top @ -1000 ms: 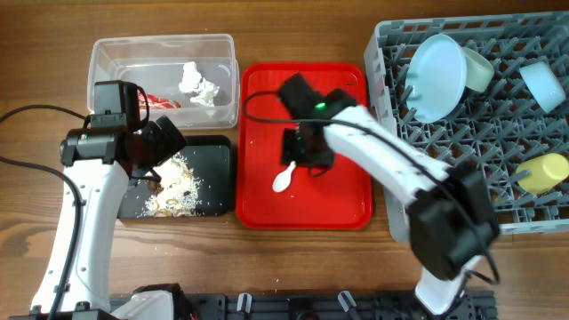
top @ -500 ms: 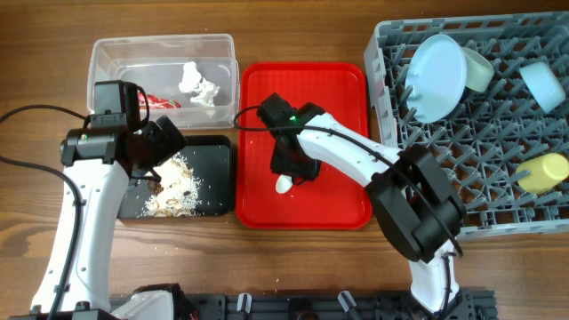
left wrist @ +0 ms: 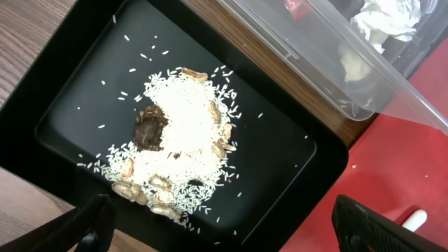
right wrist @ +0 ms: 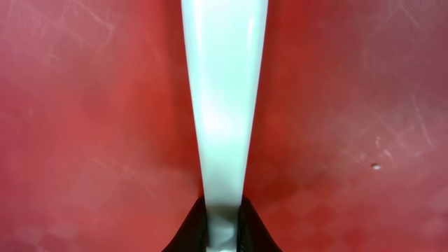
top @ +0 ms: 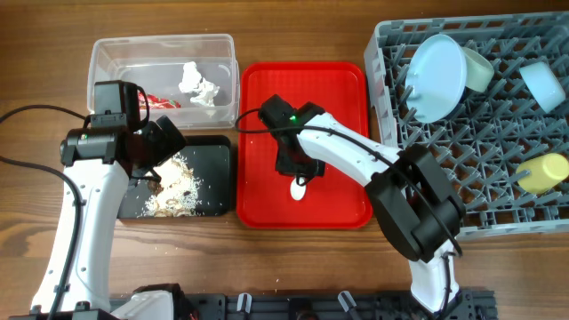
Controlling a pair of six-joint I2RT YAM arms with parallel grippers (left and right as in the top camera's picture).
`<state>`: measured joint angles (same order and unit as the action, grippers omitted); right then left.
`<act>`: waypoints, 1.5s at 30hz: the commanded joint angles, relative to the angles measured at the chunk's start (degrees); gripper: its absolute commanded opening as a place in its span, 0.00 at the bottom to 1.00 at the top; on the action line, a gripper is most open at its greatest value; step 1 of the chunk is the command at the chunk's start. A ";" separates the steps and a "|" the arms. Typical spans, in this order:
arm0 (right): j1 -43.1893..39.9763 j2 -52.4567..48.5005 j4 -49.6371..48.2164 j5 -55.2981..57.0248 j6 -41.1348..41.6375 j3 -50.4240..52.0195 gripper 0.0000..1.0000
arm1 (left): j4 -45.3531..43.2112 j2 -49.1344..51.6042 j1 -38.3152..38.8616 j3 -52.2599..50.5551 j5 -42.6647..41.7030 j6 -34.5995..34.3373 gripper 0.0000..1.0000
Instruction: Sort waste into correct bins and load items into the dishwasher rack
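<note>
My right gripper (top: 299,167) is over the flat red tray (top: 347,107) and is shut on the handle of a white plastic spoon (top: 299,188); in the right wrist view the spoon handle (right wrist: 222,105) runs up from between the fingertips (right wrist: 224,227), close above the red surface. My left gripper (top: 158,153) hangs open and empty over the black tray (top: 213,156), which holds beige-brown food scraps and rice (left wrist: 178,136). The clear tub (top: 107,58) holds a crumpled white tissue (top: 197,82) and a red wrapper (top: 162,101). The grey rack (top: 462,169) holds a light blue plate (top: 437,76), a pale green bowl (top: 478,68), a light blue bowl (top: 541,83) and a yellow cup (top: 542,172).
The wooden table (top: 53,36) shows around the trays. The clear tub stands behind the black tray, both left of the red tray; the rack fills the right side. No fork shows in any view.
My right gripper has moved down onto the spoon and closed on its handle; the spoon's bowl has shifted slightly right. The left arm has not moved.
</note>
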<state>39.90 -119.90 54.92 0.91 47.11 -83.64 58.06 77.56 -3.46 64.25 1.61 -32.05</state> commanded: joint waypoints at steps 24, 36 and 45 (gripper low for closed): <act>-35.10 21.00 10.56 1.66 -46.53 5.27 0.06 | -0.17 -0.68 0.24 0.28 -0.74 -0.35 1.00; -35.10 22.99 3.65 -6.25 -45.46 6.64 0.52 | -2.84 -0.68 1.88 0.28 -10.19 9.73 1.00; -35.10 28.52 3.52 -12.09 -43.12 4.44 0.67 | -4.02 2.36 12.70 0.28 -7.52 15.34 1.00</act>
<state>4.73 -93.38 56.25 -9.87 1.50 -78.04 51.55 78.37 7.55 64.25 -7.84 -18.90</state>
